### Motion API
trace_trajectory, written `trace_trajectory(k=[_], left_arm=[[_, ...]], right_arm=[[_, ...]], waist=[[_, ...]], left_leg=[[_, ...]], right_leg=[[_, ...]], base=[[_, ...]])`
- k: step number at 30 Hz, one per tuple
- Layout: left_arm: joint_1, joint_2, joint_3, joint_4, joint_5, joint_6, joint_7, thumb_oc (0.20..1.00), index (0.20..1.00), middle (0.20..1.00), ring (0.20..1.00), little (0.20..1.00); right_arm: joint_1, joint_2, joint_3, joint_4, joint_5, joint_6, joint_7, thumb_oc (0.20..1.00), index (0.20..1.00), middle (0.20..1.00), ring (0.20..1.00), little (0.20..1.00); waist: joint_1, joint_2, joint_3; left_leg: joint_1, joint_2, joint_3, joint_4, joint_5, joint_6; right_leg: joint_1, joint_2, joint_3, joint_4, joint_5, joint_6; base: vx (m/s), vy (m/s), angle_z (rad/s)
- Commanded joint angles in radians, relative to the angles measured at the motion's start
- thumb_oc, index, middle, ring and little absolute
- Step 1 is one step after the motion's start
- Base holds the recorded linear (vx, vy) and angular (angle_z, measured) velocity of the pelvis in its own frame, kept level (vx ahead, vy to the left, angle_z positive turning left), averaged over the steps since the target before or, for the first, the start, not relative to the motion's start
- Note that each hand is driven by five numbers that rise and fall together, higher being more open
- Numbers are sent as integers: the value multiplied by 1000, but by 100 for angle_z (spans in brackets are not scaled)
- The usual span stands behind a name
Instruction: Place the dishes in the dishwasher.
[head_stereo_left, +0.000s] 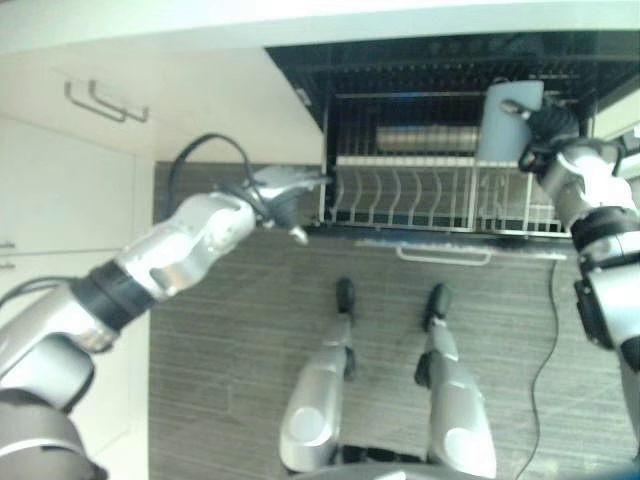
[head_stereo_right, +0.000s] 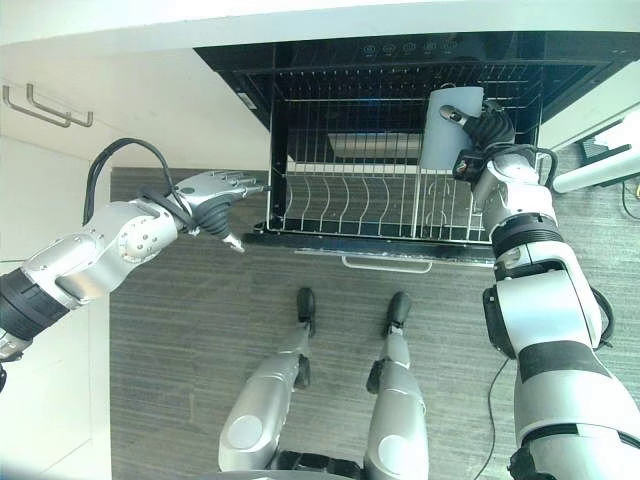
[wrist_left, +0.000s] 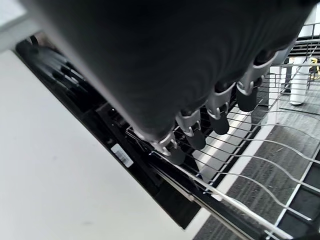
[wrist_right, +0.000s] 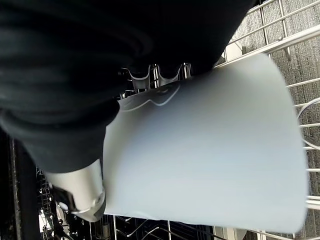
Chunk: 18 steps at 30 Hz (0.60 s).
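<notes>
While our right hand (head_stereo_right: 487, 135) gripped the pale cup (head_stereo_right: 447, 128) at upper right above the rack (head_stereo_right: 350, 205), our relaxed left hand (head_stereo_right: 215, 190) steadied the rack's left edge, we judged.

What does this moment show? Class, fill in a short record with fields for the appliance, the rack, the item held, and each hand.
appliance: dishwasher, open
rack: wire rack, pulled out, its tines bare
item held: pale blue-grey cup, over the rack's right part
right hand: right hand, curled round the cup
left hand: left hand, fingers straight, at the rack's left front corner; contact unclear
</notes>
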<state>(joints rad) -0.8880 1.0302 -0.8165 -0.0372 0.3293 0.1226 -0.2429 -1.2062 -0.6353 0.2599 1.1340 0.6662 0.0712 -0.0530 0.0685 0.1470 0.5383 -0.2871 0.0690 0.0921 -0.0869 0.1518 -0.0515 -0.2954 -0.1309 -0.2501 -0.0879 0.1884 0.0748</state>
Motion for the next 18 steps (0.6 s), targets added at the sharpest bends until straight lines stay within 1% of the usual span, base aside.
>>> trace_trajectory(k=[1,2,3,4,5,9,12,13,14,15,16,17,18], left_arm=[[-34,5,49,-25,-24,20,-19,1000,1000,1000,1000,1000],[-39,3,56,-25,-27,27,-24,1000,1000,1000,1000,1000],[-42,2,59,-26,-29,33,-27,1000,1000,1000,1000,1000],[-43,4,63,-23,-32,35,-30,1000,1000,1000,1000,1000],[-43,3,65,-19,-36,37,-27,1000,1000,1000,1000,1000],[-31,3,71,-1,-32,20,-28,1000,1000,1000,1000,1000],[-6,1,78,10,-20,7,-23,1000,1000,1000,1000,1000],[9,-1,82,6,-15,14,-32,1000,1000,1000,1000,1000],[31,-3,90,7,-15,24,-24,1000,1000,1000,1000,1000],[45,-1,93,13,-13,19,-13,1000,1000,1000,1000,1000],[60,0,93,17,-4,9,-8,1000,1000,1000,1000,1000],[75,-4,93,18,2,9,2,1000,1000,1000,1000,1000],[100,-17,96,29,13,4,21,1000,1000,1000,1000,1000]], right_arm=[[-62,-62,19,8,-29,-75,-5,200,200,200,200,200],[-51,-64,8,13,-24,-84,-15,200,200,200,200,200],[-44,-66,1,14,-19,-85,-26,241,241,241,241,241],[-35,-68,-12,14,-29,-81,-45,827,827,827,827,827],[-28,-70,-19,13,-42,-87,-61,1000,1000,1000,1000,1000],[-8,-89,-37,5,-135,-118,-155,1000,1000,1000,1000,1000],[0,-97,-41,-27,-209,-161,-235,1000,1000,1000,1000,1000],[3,-91,-46,-42,-166,-183,-234,1000,1000,1000,1000,1000],[14,-90,-57,-55,-170,-196,-236,1000,1000,1000,1000,1000],[24,-89,-67,-64,-176,-199,-255,1000,1000,1000,1000,1000],[39,-86,-79,-68,-177,-186,-266,1000,1000,1000,1000,1000],[48,-80,-83,-73,-178,-193,-278,1000,1000,1000,1000,1000],[50,-74,-86,-72,-144,-225,-295,1000,1000,1000,1000,1000]], waist=[[18,61,-18],[17,63,-18],[16,65,-18],[14,67,-18],[12,68,-18],[8,72,-18],[7,73,-18],[8,75,-18],[8,76,-18],[6,75,-18],[5,71,-18],[4,69,-18],[3,68,-18]], left_leg=[[-52,-28,-18,0,-38,-4],[-53,-28,-16,0,-39,-4],[-54,-29,-14,0,-38,-4],[-55,-29,-12,0,-39,-5],[-55,-30,-11,0,-39,-5],[-54,-32,-4,0,-40,-6],[-55,-35,-2,0,-40,-5],[-53,-35,1,0,-40,-6],[-46,-34,4,0,-41,-7],[-37,-33,7,0,-45,-8],[-29,-32,9,0,-48,-8],[-22,-31,10,0,-50,-9],[-14,-28,13,0,-53,-9]], right_leg=[[-43,-50,68,112,-127,63],[-45,-52,66,113,-127,65],[-47,-54,64,113,-126,66],[-49,-56,63,115,-126,67],[-50,-56,63,115,-125,68],[-52,-60,63,113,-120,72],[-54,-63,60,112,-116,75],[-52,-64,57,112,-115,76],[-45,-65,51,113,-117,77],[-35,-65,49,110,-119,78],[-28,-63,47,110,-119,79],[-22,-59,49,108,-119,78],[-13,-57,51,104,-120,77]], base=[[-59,54,-3],[-43,38,-3],[-32,27,-3],[0,0,0],[-29,32,-1],[-13,15,0],[-48,13,-1],[-80,23,-4],[-79,12,-2],[-75,-27,1],[-63,-46,5],[-59,-27,5],[-48,34,-1]])
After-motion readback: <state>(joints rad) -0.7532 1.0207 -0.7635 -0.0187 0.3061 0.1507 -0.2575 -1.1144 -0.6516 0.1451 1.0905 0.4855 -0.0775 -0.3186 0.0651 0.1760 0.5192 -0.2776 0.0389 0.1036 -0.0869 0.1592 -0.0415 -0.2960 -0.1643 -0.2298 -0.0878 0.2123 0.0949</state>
